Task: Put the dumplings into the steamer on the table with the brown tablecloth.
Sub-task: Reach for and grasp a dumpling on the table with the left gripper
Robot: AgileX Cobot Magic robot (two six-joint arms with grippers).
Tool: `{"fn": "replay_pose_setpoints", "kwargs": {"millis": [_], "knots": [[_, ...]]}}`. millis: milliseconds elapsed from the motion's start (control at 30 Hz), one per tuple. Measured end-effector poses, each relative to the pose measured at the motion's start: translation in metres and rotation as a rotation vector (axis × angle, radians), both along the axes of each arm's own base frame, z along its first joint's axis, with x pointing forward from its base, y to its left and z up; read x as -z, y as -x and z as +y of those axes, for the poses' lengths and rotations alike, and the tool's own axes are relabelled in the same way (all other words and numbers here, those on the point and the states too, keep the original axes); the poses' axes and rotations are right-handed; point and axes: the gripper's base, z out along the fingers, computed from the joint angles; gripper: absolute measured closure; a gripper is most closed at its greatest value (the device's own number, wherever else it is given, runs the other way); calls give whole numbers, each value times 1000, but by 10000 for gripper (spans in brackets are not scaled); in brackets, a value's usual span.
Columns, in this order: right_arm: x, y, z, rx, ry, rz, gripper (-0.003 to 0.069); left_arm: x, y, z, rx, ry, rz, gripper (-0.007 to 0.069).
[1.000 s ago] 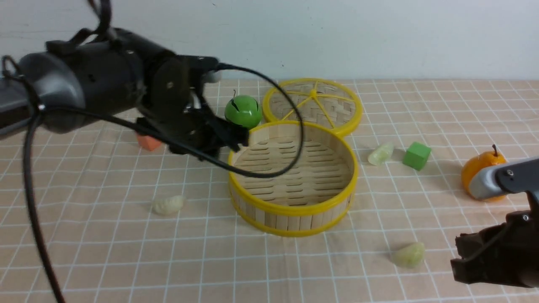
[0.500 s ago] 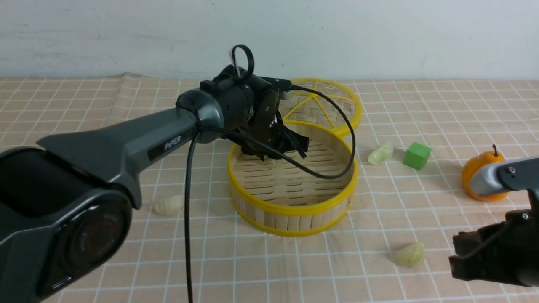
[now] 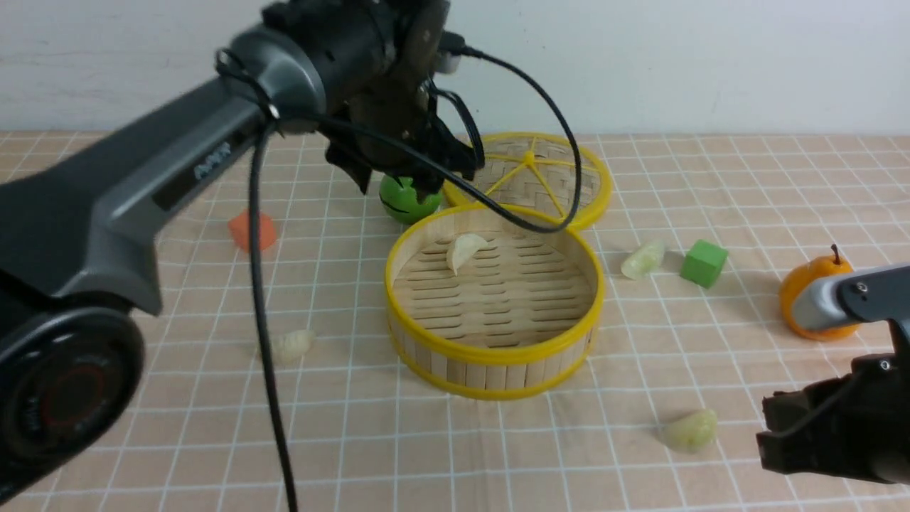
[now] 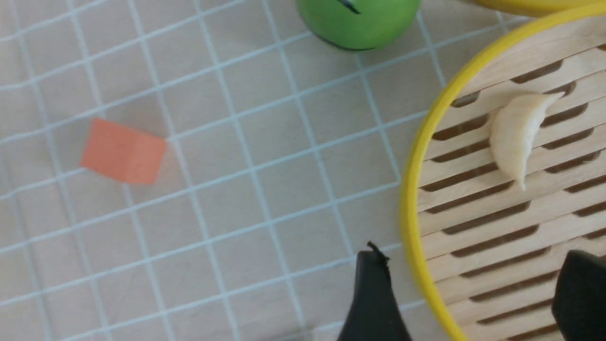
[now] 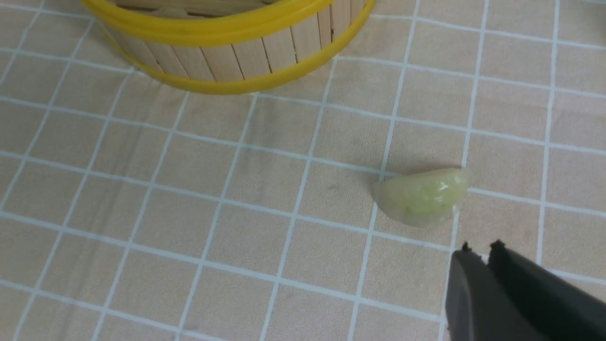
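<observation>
the left arm [image 3: 142,192] is a broad dark grey casting with blurred pale lettering on its side. its near joint [image 3: 64,391] is a round black cap with a reddish ring inside. a black cable [image 3: 263,306] runs along it and loops round the black wrist [image 3: 355,43]. the left gripper [image 4: 473,258] has black tapered fingers [image 4: 374,303], one tipped with a small nub. the right arm [image 3: 825,309] has a silver-grey link with a small screw [image 3: 860,290], then a black blocky housing [image 3: 825,434]. the right gripper [image 5: 482,251] ends in two black tips, each with a tiny nub.

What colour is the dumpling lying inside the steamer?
Creamy white dumpling; the left wrist view shows it best.
</observation>
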Motion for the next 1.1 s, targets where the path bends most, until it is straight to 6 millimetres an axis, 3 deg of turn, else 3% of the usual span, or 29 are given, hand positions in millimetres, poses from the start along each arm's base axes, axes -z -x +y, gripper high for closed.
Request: {"fn": "replay_pose_setpoints", "kwargs": {"millis": [100,133,167,233,333,500,800,933,1033,1100], "knots": [[0,0,0,0,0,-1,601,6,-4,33,-62,32,70,148],[0,0,0,0,0,-1,601,7,-4,35,-67,35,78,148],[0,0,0,0,-1,-2,599,28,-8,57,-105,69,173,148],[0,0,0,0,-1,-2,597,40,-10,71,-124,94,230,148],[0,0,0,0,-1,-2,592,79,-8,98,-144,129,387,148],[-1,0,0,0,-3,-8,586,108,-1,102,-69,91,436,148],[-1,-1,0,0,-6,-16,576,149,-10,102,-7,39,450,154],[-1,-1,0,0,-6,-16,575,158,-9,103,-10,24,486,253],[-1,-1,0,0,-6,-16,573,159,-8,103,-46,33,498,435],[-1,-1,0,0,-6,-16,571,157,-7,102,-76,50,506,438]]}}
